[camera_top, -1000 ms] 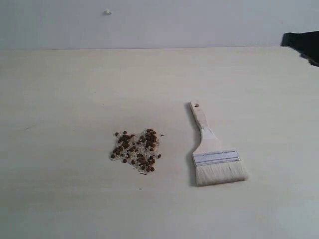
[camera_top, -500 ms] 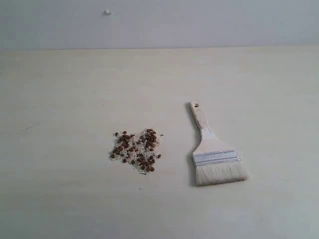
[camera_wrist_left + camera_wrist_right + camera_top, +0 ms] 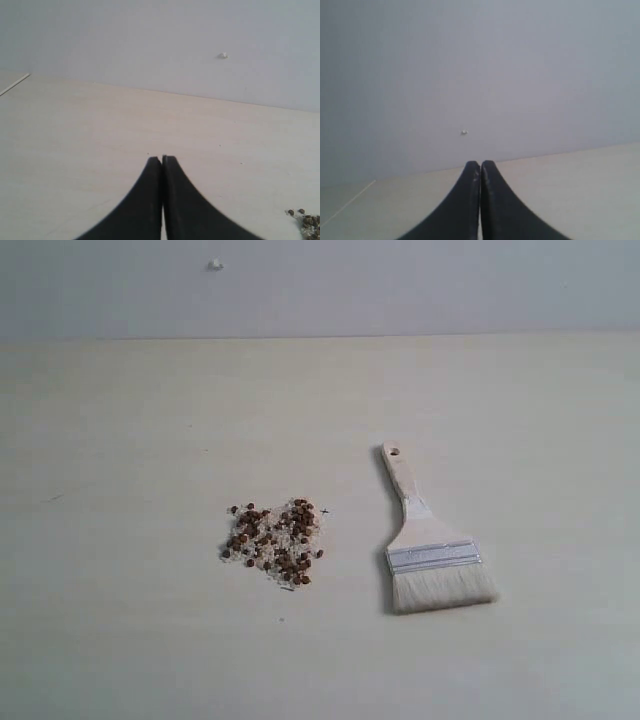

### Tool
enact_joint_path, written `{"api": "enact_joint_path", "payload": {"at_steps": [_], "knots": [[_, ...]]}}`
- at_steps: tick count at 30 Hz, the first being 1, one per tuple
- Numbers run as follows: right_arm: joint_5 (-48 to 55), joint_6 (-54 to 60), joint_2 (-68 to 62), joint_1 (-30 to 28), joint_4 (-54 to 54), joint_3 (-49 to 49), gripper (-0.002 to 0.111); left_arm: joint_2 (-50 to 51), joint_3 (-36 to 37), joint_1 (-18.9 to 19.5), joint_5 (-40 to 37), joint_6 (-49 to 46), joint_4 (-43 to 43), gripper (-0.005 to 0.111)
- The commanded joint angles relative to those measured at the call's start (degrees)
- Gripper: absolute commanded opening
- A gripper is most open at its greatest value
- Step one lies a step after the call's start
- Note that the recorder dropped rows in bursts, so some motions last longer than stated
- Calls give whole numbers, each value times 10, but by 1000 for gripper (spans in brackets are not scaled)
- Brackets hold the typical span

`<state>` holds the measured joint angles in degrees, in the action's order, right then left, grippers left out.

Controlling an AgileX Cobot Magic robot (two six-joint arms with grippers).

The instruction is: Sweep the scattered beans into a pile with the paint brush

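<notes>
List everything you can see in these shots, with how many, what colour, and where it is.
beans: dozens, reddish-brown, loose cluster on the table, left of the brush, apart from it
grains: many, whitish, mixed among the beans
brush: one, cream bristles, silver ferrule, pale wooden handle, lying flat on the table, bristles toward the camera
table: one, pale wood-tone, fills most of the exterior view
wall: one, light grey, behind the table
speck: one, white, on the wall at upper left
left gripper: one, black, shut, empty, over bare table
right gripper: one, black, shut, empty, pointing toward the wall
</notes>
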<state>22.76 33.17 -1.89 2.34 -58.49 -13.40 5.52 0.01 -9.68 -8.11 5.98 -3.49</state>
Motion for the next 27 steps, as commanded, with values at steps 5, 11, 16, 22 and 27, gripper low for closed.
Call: {"api": "enact_joint_path", "payload": {"at_steps": [5, 11, 16, 22, 27], "knots": [[11, -2, 19, -3, 6, 4, 0, -1, 0, -3, 2, 2, -3, 0], [-63, 99, 19, -3, 21, 4, 0, -1, 0, -3, 2, 2, -3, 0], [-141, 183, 19, -3, 26, 4, 0, -1, 0, -3, 2, 2, -3, 0], [-119, 154, 19, -3, 121, 4, 0, -1, 0, -3, 2, 2, -3, 0], [-46, -241, 19, -3, 489, 4, 0, -1, 0, -3, 2, 2, -3, 0]]}}
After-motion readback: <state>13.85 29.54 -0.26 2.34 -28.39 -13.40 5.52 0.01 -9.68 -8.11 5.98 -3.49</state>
